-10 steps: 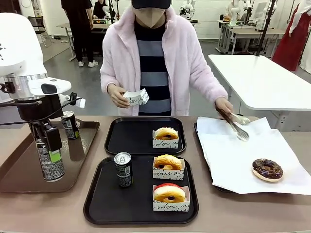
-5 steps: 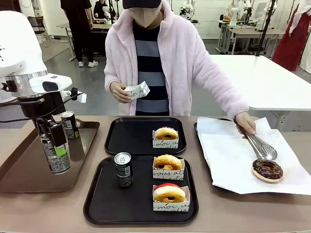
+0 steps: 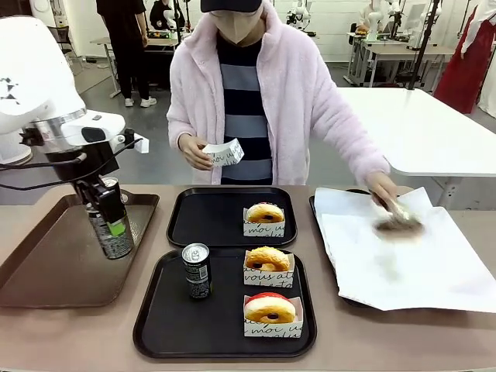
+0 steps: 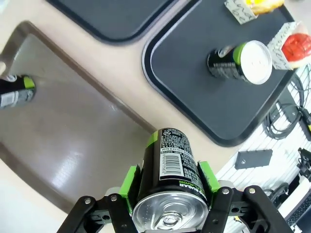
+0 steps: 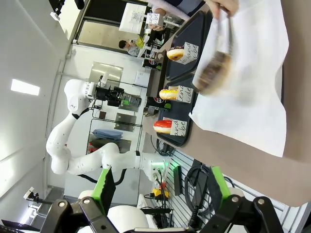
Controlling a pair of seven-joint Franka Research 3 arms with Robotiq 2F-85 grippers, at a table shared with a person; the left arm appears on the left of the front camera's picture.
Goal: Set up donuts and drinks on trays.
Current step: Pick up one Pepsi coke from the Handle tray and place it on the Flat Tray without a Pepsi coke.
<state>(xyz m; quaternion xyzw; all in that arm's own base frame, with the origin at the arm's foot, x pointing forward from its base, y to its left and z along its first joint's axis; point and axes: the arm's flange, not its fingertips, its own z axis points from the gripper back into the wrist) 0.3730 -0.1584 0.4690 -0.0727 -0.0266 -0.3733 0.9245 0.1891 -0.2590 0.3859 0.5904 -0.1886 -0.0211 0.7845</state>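
Observation:
My left gripper (image 3: 107, 221) is shut on a dark drink can (image 3: 112, 232), held upright in the air over the right end of the brown tray (image 3: 46, 263). In the left wrist view the green pads clamp this can (image 4: 170, 165). A second can (image 3: 197, 270) stands on the near black tray (image 3: 170, 325) beside two sleeved donuts (image 3: 267, 260), (image 3: 269, 308). The far black tray (image 3: 201, 225) holds one donut (image 3: 265, 213). My right gripper (image 5: 163, 189) is open with nothing between its fingers.
The person holds an empty paper sleeve (image 3: 221, 153) in one hand and lifts a blurred chocolate donut (image 3: 397, 225) with tongs over the paper-lined tray (image 3: 418, 271). Another can (image 4: 14, 92) stands on the brown tray's far end.
My left gripper has carried its can to the right, toward the black trays. The person's tongs have picked the chocolate donut up off the white paper.

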